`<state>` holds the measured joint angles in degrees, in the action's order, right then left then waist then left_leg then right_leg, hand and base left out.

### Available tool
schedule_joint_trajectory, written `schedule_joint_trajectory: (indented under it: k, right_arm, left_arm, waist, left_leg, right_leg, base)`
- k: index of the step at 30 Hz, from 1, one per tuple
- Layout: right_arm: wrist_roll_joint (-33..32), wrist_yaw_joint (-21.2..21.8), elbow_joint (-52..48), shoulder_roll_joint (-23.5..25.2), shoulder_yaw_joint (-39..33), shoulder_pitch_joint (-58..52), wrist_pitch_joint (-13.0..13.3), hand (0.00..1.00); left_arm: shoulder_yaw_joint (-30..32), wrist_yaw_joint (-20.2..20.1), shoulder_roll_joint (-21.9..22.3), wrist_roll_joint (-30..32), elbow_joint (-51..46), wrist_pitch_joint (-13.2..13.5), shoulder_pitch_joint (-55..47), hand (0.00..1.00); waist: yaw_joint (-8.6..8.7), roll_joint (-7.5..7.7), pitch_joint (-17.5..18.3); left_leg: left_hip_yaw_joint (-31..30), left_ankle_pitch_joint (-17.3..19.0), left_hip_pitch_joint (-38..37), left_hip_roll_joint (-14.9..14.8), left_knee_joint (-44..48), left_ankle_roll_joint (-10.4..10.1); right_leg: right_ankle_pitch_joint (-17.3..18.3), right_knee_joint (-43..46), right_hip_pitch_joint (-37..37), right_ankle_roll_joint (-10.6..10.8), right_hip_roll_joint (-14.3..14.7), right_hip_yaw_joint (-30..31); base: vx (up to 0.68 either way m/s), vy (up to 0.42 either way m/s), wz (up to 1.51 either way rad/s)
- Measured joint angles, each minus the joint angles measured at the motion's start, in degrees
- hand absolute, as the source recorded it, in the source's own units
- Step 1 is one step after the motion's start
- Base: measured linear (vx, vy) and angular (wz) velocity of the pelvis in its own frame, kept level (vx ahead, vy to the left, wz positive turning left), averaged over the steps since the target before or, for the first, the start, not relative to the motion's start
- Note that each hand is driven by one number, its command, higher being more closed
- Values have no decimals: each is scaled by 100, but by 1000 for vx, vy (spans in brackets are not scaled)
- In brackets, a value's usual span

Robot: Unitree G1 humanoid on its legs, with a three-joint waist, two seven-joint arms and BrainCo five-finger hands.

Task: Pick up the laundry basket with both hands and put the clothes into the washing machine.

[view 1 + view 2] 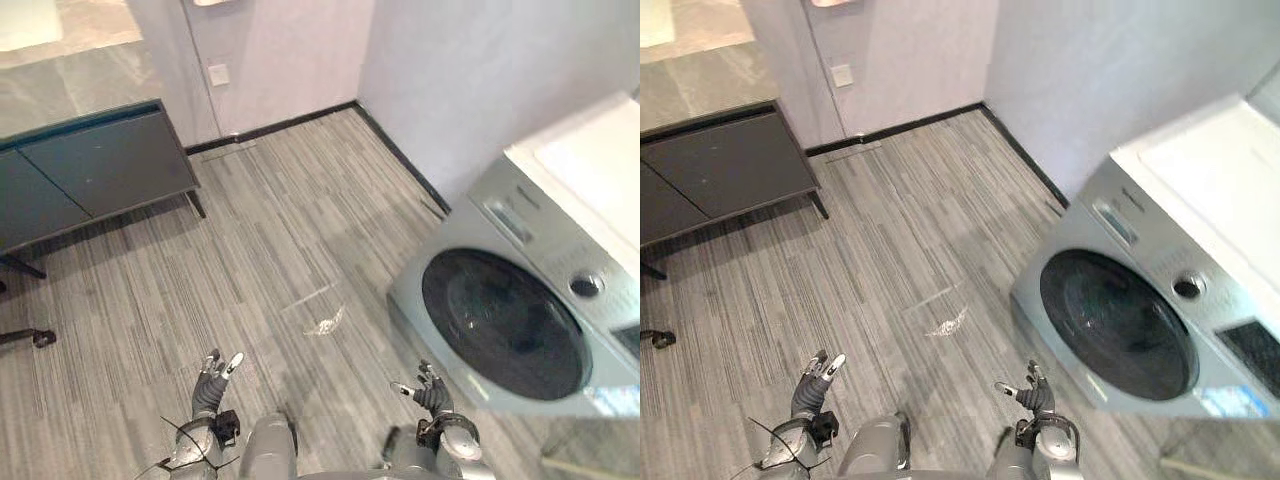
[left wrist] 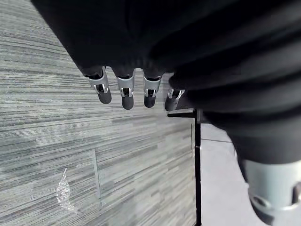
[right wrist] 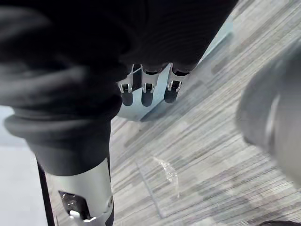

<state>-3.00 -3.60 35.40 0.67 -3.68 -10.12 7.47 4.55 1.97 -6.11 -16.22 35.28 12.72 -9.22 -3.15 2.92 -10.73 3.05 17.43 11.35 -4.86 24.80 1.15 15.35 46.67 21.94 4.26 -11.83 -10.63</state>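
With our left hand [image 1: 213,380] and right hand [image 1: 432,393] relaxed and empty beside the closed washing machine [image 1: 505,320] on our right, we risk clipping its front if we turn carelessly.

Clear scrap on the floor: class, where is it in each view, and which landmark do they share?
Left eye view: clear scrap on the floor, left of the washing machine.
Right eye view: clear scrap, same place.
Left wrist view: on the floor beyond the left hand.
Right wrist view: on the floor beyond the right hand.
Shared landmark: the thin floor outline beside it.
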Motion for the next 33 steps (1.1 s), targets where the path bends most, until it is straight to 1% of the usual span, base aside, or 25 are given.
schedule_joint_trajectory:
  k: [2, 3, 4, 5, 6, 8, 10, 11, 12, 13, 14, 16, 17, 18, 20, 22, 23, 24, 25, 26, 27, 29, 30, 32, 33]
  right_arm:
    - [-128, 2, -34, -5, -60, -184, -7, 0]
    - [-170, 2, -110, -15, -128, -286, -1, 0]
    - [-173, 2, -122, -20, -138, -295, 4, 0]
    - [-203, 4, -113, -51, -147, -351, 4, 0]
    - [-207, 8, -56, -117, -150, -366, 0, 0]
    - [-202, 26, -17, -244, -146, -289, 0, 0]
    - [-200, 60, 127, -276, -145, -172, -12, 0]
    - [-200, 83, 226, -231, -123, -166, -31, 0]
    - [-200, 115, 277, -196, -70, -169, -50, 0]
    - [-203, 112, 328, -184, -47, -128, -49, 0]
    - [-201, 108, 379, -183, -50, -111, -47, 0]
    - [-201, 105, 485, -166, -55, -99, -54, 0]
    - [-203, 104, 552, -138, -56, -105, -60, 0]
    - [-203, 102, 602, -120, -65, -102, -60, 0]
    - [-209, 100, 655, -77, -89, -83, -64, 0]
    - [-214, 101, 701, -31, -181, 40, -58, 0]
    - [-214, 101, 762, -27, -217, 81, -53, 0]
    - [-212, 105, 856, -83, -219, 108, -44, 0]
    - [-208, 111, 963, 41, -208, 137, -56, 0]
    - [-205, 120, 967, 90, -205, 138, -55, 0]
    - [-186, 127, 945, 166, -204, 148, -45, 0]
    - [-140, 140, 958, 183, -197, 128, -62, 0]
    - [-138, 145, 958, 179, -181, 131, -74, 0]
    - [-136, 150, 955, 171, -29, 124, -121, 0]
    - [-132, 158, 943, 181, 53, 131, -122, 0]
  left_arm:
    - [-4, 46, 151, 114, 291, 0, 236, 0]
    - [9, 64, 229, 119, 412, -1, 331, 0]
    - [10, 66, 237, 119, 419, -1, 332, 0]
    - [18, 66, 240, 138, 504, 3, 319, 0]
    - [41, 68, 261, 250, 623, -14, 338, 0]
    - [74, 62, 453, 348, 636, -29, 230, 0]
    - [280, 57, 631, 345, 639, -46, 118, 0]
    - [423, 57, 703, 341, 636, -67, 73, 0]
    - [535, 61, 748, 337, 627, -86, -9, 0]
    - [535, 57, 743, 336, 619, -106, -98, 0]
    - [536, 63, 743, 335, 610, -112, -98, 0]
    - [537, 64, 755, 333, 561, -115, -76, 0]
    - [548, 62, 769, 332, 538, -111, -75, 0]
    - [584, 61, 777, 333, 528, -112, -77, 0]
    - [705, 65, 788, 334, 524, -114, -63, 0]
    - [742, 71, 787, 333, 603, -117, 43, 0]
    - [741, 72, 800, 333, 626, -115, 39, 0]
    - [741, 71, 823, 333, 704, -103, -45, 0]
    - [761, 75, 741, 330, 879, -114, -3, 0]
    - [764, 71, 699, 332, 913, -113, -1, 0]
    - [756, 66, 669, 334, 1016, -116, 35, 0]
    - [719, 55, 668, 335, 1068, -125, 15, 0]
    - [679, 51, 630, 340, 1149, -126, 16, 0]
    - [684, 53, 561, 347, 1233, -124, -21, 0]
    - [683, 47, 540, 348, 1236, -124, -63, 0]
  waist:
    - [206, -98, -21]
    - [242, -130, -10]
    - [238, -131, -9]
    - [246, -55, 35]
    - [273, -40, 98]
    - [153, -289, 229]
    - [216, -357, 213]
    - [218, -368, 214]
    - [160, -391, 203]
    - [55, -443, 236]
    - [58, -404, 225]
    - [61, -331, 224]
    - [59, -294, 236]
    - [59, -283, 234]
    - [53, -262, 224]
    - [-100, -211, 167]
    - [-108, -229, 178]
    - [-145, -307, 237]
    - [-135, -113, 333]
    - [-136, -61, 371]
    - [-169, -33, 383]
    - [-194, -31, 379]
    - [-166, -61, 364]
    - [-85, -76, 393]
    - [-84, -73, 459]
  left_leg:
    - [-634, 82, -155, 117, -28, -38]
    - [-990, 191, -292, 150, 18, -193]
    - [-1064, 233, -329, 149, 34, -215]
    - [-1404, 453, -487, 161, 170, -438]
    - [-1625, 634, -667, 56, 240, -620]
    - [-1677, 474, -762, -313, 229, -753]
    - [-1680, 58, -593, -524, 837, -784]
    - [-1678, -301, -366, -633, 1517, -776]
    - [-1645, -889, 64, -848, 2590, -705]
    - [-1370, -883, 547, -1092, 3635, -685]
    - [-1216, -861, 732, -1146, 3881, -655]
    - [-620, -771, 1175, -1253, 4015, -522]
    - [-134, -715, 1342, -1348, 3714, -441]
    - [81, -704, 1373, -1358, 3465, -445]
    - [731, -661, 1377, -1281, 2275, -379]
    - [983, -807, 1274, -886, 752, -498]
    - [957, -1011, 1161, -790, 306, -514]
    - [890, -1738, 1006, -701, -188, -120]
    - [982, -1670, 907, -514, -189, -93]
    - [1026, -1600, 834, -441, -254, -42]
    - [1164, -1389, 676, -348, -255, -10]
    - [1256, -1159, 396, -229, -286, -9]
    - [1300, -1052, 164, -148, -350, 29]
    - [1394, -1054, -140, -81, -549, 32]
    - [1400, -1058, -232, -94, -643, 27]
  right_leg:
    - [-48, -784, 288, 75, 202, 316]
    - [-186, -1365, 417, 167, 218, 510]
    - [-223, -1478, 425, 193, 221, 568]
    - [-656, -2065, 402, 107, 245, 891]
    - [-1063, -1663, 316, 86, 242, 788]
    - [-621, -1306, 297, -111, 411, 431]
    - [-282, -1237, 28, -309, 646, 197]
    - [-182, -1324, -211, -414, 786, 106]
    - [-130, -1585, -596, -545, 1050, 2]
    - [-135, -1930, -1016, -662, 1352, -43]
    - [-147, -2093, -1163, -684, 1408, -80]
    - [-184, -2541, -1572, -744, 1492, -167]
    - [-214, -2815, -1776, -779, 1535, -228]
    - [-227, -2920, -1852, -785, 1537, -267]
    - [-229, -3145, -2062, -785, 1512, -377]
    - [-224, -3188, -2192, -739, 1342, -382]
    - [-207, -3190, -2254, -651, 1319, -373]
    - [-98, -3191, -2408, -443, 1321, -333]
    - [-23, -3175, -2484, -331, 1101, -297]
    - [-8, -3104, -2485, -305, 1022, -281]
    - [39, -2584, -2352, -194, 823, -192]
    - [30, -1564, -2033, -111, 571, -104]
    - [-73, -770, -1743, 63, 360, -15]
    - [15, -472, -1548, 141, 168, 61]
    - [42, -724, -1441, 146, 110, 40]
  base:
    - [449, -172, 202]
    - [503, -265, 127]
    - [618, -390, 171]
    - [530, -401, 170]
    - [513, -415, 171]
    - [493, -407, 70]
    - [476, -491, 29]
    - [349, -414, 2]
    - [388, -457, -24]
    - [295, -330, -29]
    - [286, -285, -8]
    - [251, -192, 26]
    - [281, -142, 26]
    - [335, -106, 35]
    - [272, -4, 33]
    - [295, 103, 14]
    - [243, 123, -2]
    - [193, 151, 7]
    - [204, 146, 7]
    - [288, 211, -1]
    - [229, 171, -21]
    - [188, 208, -25]
    - [137, 166, -10]
    - [129, 101, -5]
    - [113, 67, -9]
